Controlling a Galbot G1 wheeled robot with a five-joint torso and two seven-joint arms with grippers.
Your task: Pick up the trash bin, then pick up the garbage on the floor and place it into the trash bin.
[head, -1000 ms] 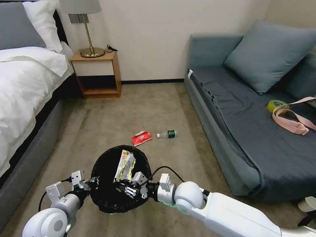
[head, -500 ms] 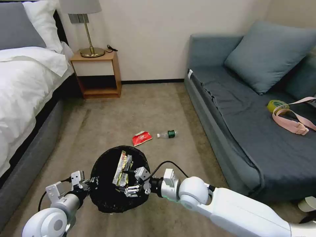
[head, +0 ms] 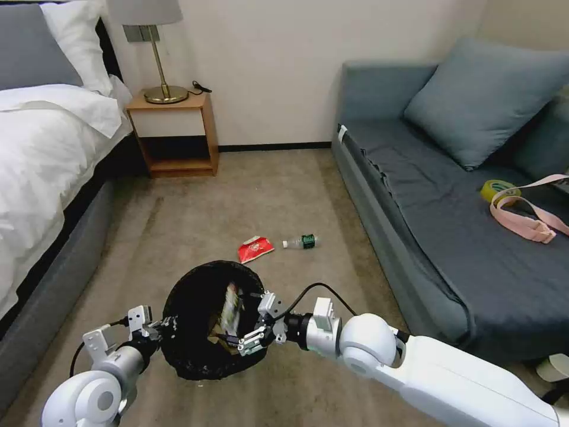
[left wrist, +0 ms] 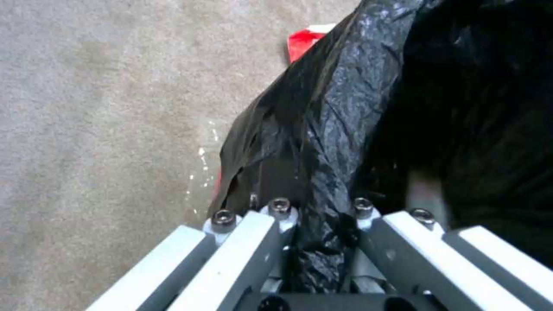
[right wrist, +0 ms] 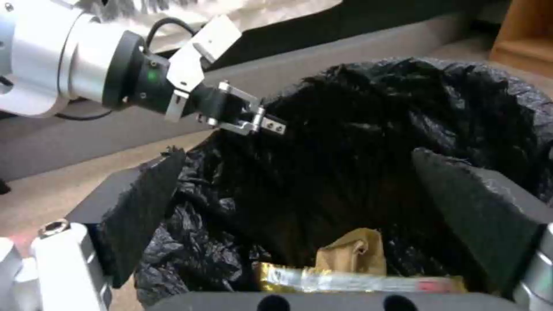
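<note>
The right gripper [head: 252, 332] hangs over the trash bin's [head: 195, 356] mouth with its jaws spread wide and nothing between them, so the silver-yellow wrapper [right wrist: 357, 280] falls free; it appears to be dropping edge-on toward the crumpled brown paper [right wrist: 351, 252] at the bottom, though the black liner hides where it lands. The left gripper [left wrist: 319, 242] is clamped on the bin's rim, holding it off the carpet as a catcher. The snack packet [head: 255, 248] and the bottle [head: 301, 241] lie on the floor beyond.
</note>
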